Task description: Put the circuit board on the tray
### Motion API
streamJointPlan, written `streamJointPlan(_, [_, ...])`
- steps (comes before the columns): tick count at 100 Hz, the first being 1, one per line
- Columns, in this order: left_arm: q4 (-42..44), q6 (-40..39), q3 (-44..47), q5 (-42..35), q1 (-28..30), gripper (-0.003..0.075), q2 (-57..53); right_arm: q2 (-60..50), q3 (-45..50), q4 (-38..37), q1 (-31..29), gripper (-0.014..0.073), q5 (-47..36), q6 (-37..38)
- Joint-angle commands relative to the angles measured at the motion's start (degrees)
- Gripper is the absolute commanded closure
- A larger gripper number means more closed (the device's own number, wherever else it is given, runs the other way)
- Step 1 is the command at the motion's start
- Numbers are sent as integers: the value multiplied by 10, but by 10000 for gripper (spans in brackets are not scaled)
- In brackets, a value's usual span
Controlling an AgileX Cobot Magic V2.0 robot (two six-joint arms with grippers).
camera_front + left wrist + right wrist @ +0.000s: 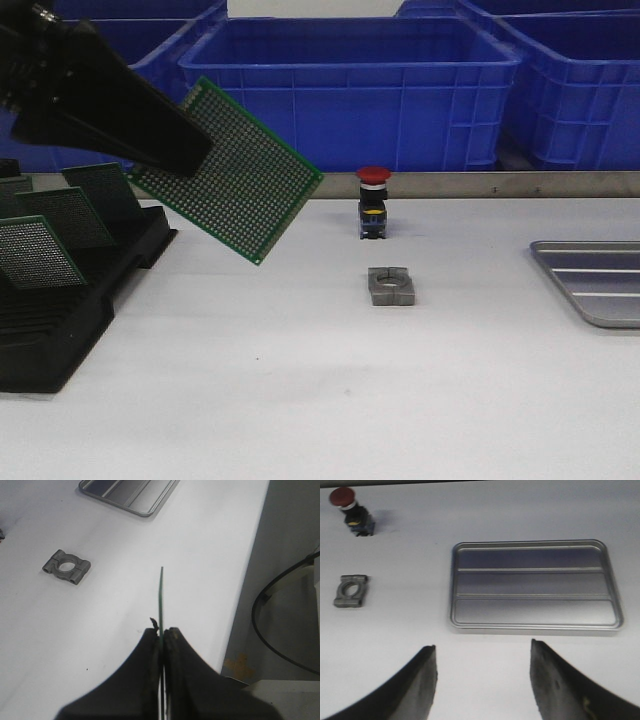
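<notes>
A green perforated circuit board (240,185) hangs tilted in the air above the table's left half. My left gripper (192,150) is shut on its upper left edge. In the left wrist view the board (160,597) shows edge-on, pinched between the black fingers (172,650). The silver-grey tray (600,300) lies flat at the table's right edge, partly cut off by the frame. The right wrist view shows the whole tray (535,628) with nothing in it. My right gripper (483,652) hovers open just short of the tray's near rim, holding nothing.
A black slotted rack (60,310) with several green boards stands at the left. A red push-button (373,205) and a grey metal clamp block (391,286) sit mid-table between board and tray. Blue crates (350,90) line the back.
</notes>
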Motion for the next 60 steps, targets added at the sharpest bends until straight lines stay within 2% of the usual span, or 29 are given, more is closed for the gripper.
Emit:
streamJointPlan(1, [-36, -5, -15, 13, -4, 741, -12, 16, -37, 64, 18, 97, -23, -80])
streamJointPlan(24, [-36, -5, -15, 13, -4, 741, -12, 77, -62, 291, 84, 97, 6, -348])
streamJointPlan(60, [-36, -5, -15, 17, -4, 741, -12, 178, -65, 659, 126, 97, 123, -859])
